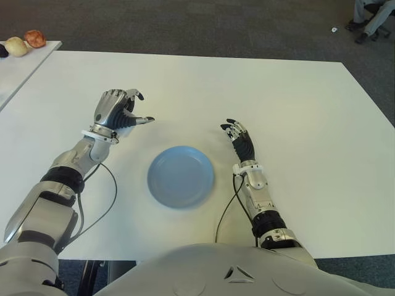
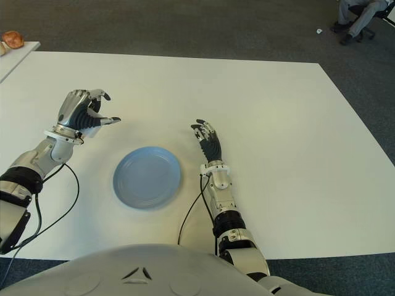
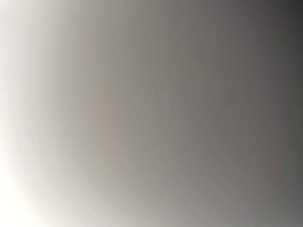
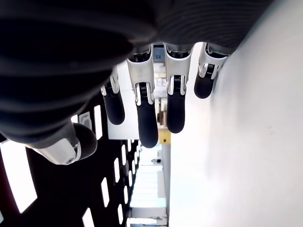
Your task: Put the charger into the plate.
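The empty blue plate [image 1: 181, 176] lies on the white table [image 1: 296, 111] just in front of me. The white charger shows partly under my left palm. My left hand [image 1: 137, 108] hovers left of and beyond the plate, fingers curled and thumb pointing toward the plate; part of the charger shows inside it. The left wrist view is a plain grey blur. My right hand [image 1: 234, 129] stands on its edge to the right of the plate, fingers [image 4: 147, 123] straight and relaxed, holding nothing.
A second white table at the far left carries round fruit-like things [image 1: 17, 46]. A seated person's legs [image 1: 370, 18] show on the carpet at the far right. Black cables [image 1: 111, 185] trail from both wrists across the table's near side.
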You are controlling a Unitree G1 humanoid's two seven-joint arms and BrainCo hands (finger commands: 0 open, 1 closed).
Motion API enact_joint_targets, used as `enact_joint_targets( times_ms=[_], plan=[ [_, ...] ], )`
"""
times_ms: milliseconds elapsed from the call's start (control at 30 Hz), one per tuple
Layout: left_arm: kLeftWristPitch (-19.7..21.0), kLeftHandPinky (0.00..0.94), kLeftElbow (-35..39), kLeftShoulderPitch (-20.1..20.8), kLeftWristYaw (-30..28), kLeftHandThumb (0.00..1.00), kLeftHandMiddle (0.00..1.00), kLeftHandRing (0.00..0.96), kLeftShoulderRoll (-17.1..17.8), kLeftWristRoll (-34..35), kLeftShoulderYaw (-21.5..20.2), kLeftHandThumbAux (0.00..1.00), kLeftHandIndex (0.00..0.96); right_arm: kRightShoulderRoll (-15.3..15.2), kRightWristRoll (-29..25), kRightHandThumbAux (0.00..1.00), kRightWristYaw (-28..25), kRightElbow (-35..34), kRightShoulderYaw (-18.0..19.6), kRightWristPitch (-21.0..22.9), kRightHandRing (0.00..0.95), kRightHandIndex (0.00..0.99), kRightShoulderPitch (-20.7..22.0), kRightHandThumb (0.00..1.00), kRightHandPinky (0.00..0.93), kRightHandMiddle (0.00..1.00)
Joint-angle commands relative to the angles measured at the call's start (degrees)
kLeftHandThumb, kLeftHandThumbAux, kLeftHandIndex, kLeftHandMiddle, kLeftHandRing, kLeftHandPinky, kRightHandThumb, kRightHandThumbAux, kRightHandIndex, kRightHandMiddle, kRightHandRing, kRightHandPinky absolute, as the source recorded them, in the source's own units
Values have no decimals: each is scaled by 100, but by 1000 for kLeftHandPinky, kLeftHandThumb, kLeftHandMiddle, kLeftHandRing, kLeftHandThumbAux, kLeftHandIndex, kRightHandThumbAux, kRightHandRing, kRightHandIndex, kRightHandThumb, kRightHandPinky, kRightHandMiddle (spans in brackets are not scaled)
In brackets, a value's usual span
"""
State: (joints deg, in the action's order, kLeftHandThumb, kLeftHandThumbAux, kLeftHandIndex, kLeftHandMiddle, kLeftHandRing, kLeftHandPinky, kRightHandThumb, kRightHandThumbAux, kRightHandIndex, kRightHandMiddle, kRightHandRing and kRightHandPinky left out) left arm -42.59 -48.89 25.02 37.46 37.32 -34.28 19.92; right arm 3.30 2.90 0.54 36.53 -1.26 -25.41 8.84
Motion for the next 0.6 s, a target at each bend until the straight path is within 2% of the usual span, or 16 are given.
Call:
enact_joint_targets(
  times_ms=[33,600],
  plan=[
    [-2,887,191,-185,-259,749,900,891,-74,124,-199,699,441,6,0,489,7,340,-1,199,234,199,-241,0,53,332],
    [114,891,453,-464,-532,749,902,895,-213,148,-598,698,441,-8,-8,493,-3,390,9,205,231,199,-222,0,52,330]
  ],
)
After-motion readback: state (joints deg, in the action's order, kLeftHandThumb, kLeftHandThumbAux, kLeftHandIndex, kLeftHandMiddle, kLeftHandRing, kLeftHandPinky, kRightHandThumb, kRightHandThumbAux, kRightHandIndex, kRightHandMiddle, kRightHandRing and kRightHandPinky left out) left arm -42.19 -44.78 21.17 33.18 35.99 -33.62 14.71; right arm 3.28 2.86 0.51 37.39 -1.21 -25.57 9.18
